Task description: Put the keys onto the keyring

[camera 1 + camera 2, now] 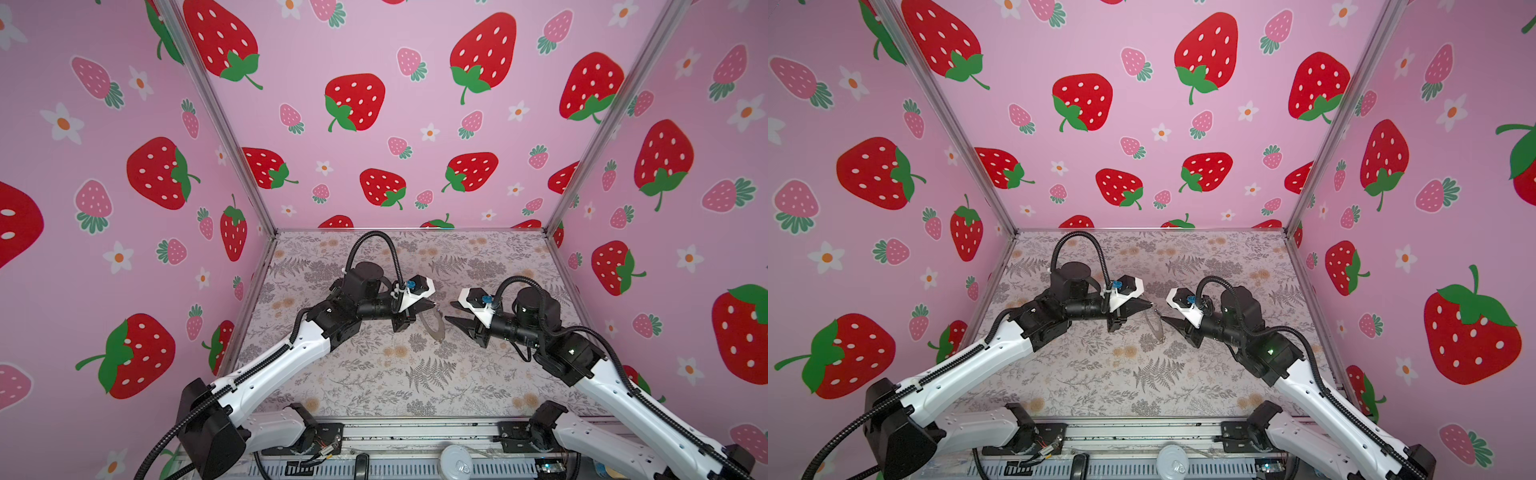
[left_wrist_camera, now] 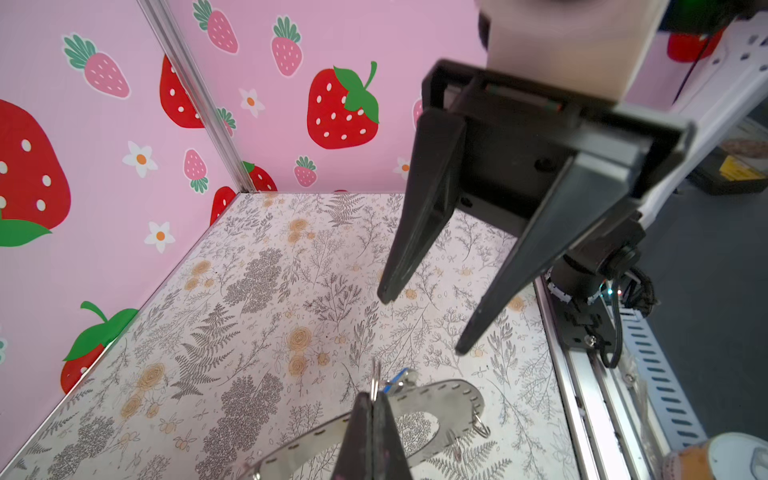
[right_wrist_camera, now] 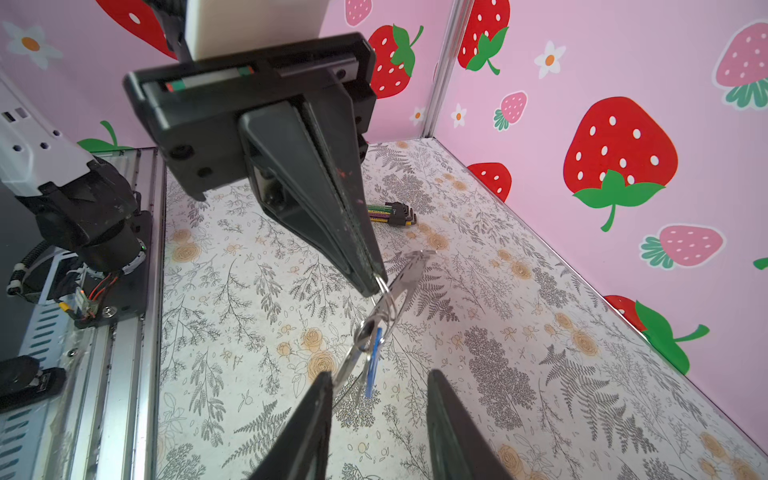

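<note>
Hanging in mid-air at the middle of the scene, between the two arms and over the floral table (image 1: 374, 374): keyring (image 1: 434, 328). Shows as a thin, flat, dull-grey metal band around a wide hole, far wider than the key, punched all along its rim with small slots, a few tiny wire loops (image 2: 481, 428) threaded through them. Left wrist view: keyring (image 2: 440, 399) as a broad curved band. Right wrist view: keyring (image 3: 409, 274) nearly edge-on. Both top views: a pale tilted arc. Dangles tilted below the fingertips, lower edge well clear of the table.

Key (image 3: 373, 361): small, silver blade, bright blue plastic head, dangling just beside the keyring's upper rim from a cluster of wire loops right under the left gripper's tips. Only a blue sliver of the key (image 2: 392, 384) visible in the left wrist view. Link between its loop and a keyring slot: cannot tell.

Left gripper (image 3: 376, 286): clamped tight, jaws pressed together without a gap, pinching a small wire loop at the keyring's rim and so carrying the whole lot.

Right gripper (image 2: 424, 323): facing it from the right, jaws parted to a middling width, nothing between them, tips near key and keyring yet apart from both.

Farther back on the table, well apart: bundle of coloured hex keys (image 3: 392, 214) in a black holder. All around, pink walls (image 1: 104, 249) printed with strawberries.
</note>
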Robot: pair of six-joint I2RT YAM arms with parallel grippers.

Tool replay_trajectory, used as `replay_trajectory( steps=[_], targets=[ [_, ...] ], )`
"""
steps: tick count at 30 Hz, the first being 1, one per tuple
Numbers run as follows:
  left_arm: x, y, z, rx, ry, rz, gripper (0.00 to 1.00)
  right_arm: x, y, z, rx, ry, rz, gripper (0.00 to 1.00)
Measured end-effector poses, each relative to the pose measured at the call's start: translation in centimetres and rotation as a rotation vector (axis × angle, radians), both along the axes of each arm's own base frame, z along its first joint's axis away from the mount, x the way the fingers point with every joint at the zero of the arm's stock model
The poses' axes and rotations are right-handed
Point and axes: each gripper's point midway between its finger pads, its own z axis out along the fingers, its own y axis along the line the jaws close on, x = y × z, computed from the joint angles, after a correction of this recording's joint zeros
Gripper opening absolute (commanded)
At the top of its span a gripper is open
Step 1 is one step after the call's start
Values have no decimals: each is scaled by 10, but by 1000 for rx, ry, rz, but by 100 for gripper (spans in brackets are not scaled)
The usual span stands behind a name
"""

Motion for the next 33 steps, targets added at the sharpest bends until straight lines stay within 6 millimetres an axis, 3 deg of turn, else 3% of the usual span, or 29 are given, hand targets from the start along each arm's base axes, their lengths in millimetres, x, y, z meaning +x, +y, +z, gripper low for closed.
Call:
replay_trajectory(
  steps=[4,12,23,33],
  targets=[
    [1,-1,11,-64,2,17,0,3,2,-5,7,10,-7,41],
    [4,-3,25,-133,4,30,0,6,6,2,36,-12,-3,43],
    [5,-4,28,-144,-9,31,0,-2,-20,54,165,-176,-82,43],
    [6,-5,30,-157,-22,35,0,20,-6,14,61,-86,-111,43]
  ],
)
